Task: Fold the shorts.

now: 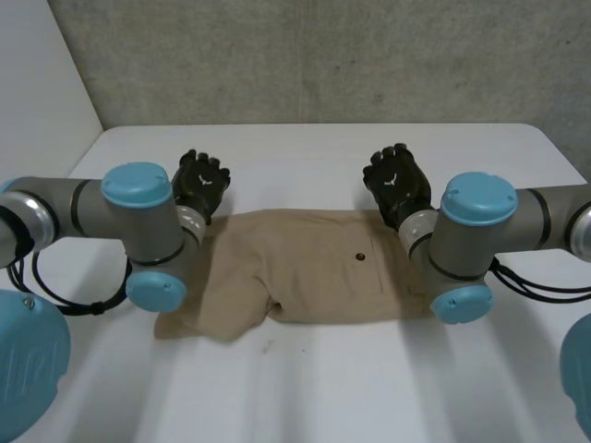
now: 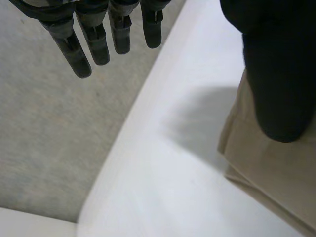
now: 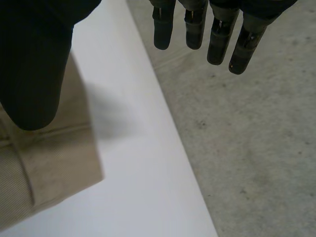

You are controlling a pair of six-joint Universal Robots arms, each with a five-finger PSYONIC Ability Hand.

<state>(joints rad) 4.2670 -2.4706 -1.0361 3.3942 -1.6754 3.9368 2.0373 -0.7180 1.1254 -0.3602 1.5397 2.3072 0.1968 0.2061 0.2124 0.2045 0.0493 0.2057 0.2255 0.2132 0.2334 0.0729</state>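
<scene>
Tan shorts (image 1: 305, 272) lie flat mid-worktop (image 1: 314, 388), rumpled at the 7 o'clock corner. Left hand (image 1: 201, 183) hangs by the 10 o'clock corner and right hand (image 1: 397, 182) by the 2 o'clock corner. Both have fingers (image 2: 98, 44) straight, slightly spread, pinching nothing, likely staged to take the far edge. There is open worktop at 6 o'clock for folding, and the far worktop edge runs near the fingertips.

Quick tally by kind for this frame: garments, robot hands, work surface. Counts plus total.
Tan shorts: 1
Black robot hands: 2 (left robot hand, right robot hand, both open at the shorts' far edge)
White table: 1
Total: 4
</scene>
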